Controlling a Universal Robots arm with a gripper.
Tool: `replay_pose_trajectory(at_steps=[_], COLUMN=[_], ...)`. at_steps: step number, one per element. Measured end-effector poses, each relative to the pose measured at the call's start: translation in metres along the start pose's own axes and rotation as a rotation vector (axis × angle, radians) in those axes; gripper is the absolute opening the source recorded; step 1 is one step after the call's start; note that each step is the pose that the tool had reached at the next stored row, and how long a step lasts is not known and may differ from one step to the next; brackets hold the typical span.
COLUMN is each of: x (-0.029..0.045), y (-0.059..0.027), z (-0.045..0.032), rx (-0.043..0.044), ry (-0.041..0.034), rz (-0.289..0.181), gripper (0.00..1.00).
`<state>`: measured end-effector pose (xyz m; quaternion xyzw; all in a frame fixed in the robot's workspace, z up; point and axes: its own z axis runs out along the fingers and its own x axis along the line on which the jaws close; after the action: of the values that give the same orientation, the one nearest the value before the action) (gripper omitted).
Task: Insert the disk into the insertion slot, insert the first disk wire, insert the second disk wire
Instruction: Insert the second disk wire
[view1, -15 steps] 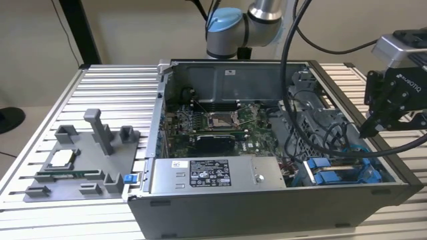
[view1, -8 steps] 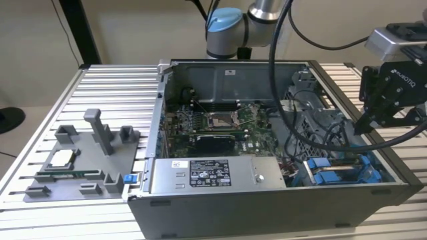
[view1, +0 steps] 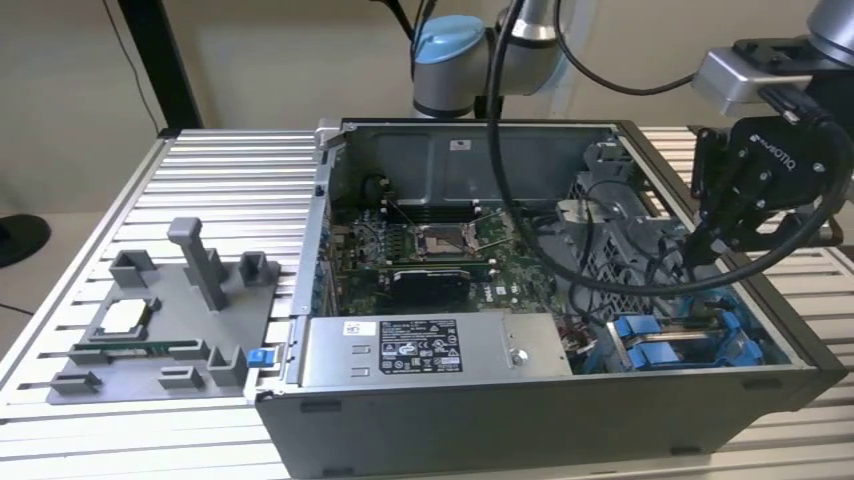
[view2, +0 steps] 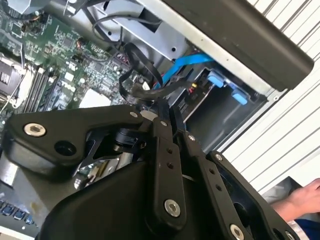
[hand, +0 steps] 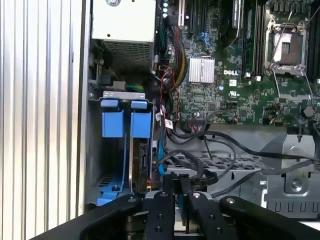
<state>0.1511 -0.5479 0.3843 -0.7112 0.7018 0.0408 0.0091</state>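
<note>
Disk (hand: 142, 161) looks seated on edge in insertion slot (hand: 95, 150), so first step judged done. Gripper (hand: 178, 182) about level with top rim of computer case (view1: 534, 420), just beside slot, claw pressed together, apparently pinching black wire (hand: 197, 175). Cannot tell if any wire plugged; both wire steps judged left
</note>
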Motion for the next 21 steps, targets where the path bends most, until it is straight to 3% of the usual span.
replay_pose_trajectory(at_steps=[21], x=[0.0223], y=[0.0129], z=[0.0095], rx=[0.0007], ry=[-0.0004], rz=[0.000], gripper=[0.00])
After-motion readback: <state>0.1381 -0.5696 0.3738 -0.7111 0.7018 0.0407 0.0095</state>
